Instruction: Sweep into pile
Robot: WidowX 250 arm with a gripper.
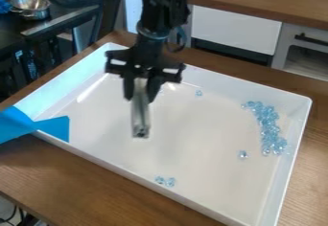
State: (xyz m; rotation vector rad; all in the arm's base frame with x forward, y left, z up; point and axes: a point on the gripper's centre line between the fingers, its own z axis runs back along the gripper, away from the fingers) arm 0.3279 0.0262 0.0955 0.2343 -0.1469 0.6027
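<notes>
A big white rectangular tray (234, 85) spreads beneath my black two-finger gripper (142, 92), walled presumably to contain sweepings. I have the fingers pinched on a narrow greyish bar (140, 117), hung downward, I judge, as a sweeper. To its right in my view curves a cluster of glassy light-blue beads (269, 127); strays (242, 154) lie apart, needing gathering

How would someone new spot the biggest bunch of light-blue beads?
Find the big white rectangular tray on the brown wooden table. Inside it, look near the wall at the picture's right. The bunch of clear light-blue beads there makes a long, crowded strip; other beads lie alone or in a pair.
</notes>
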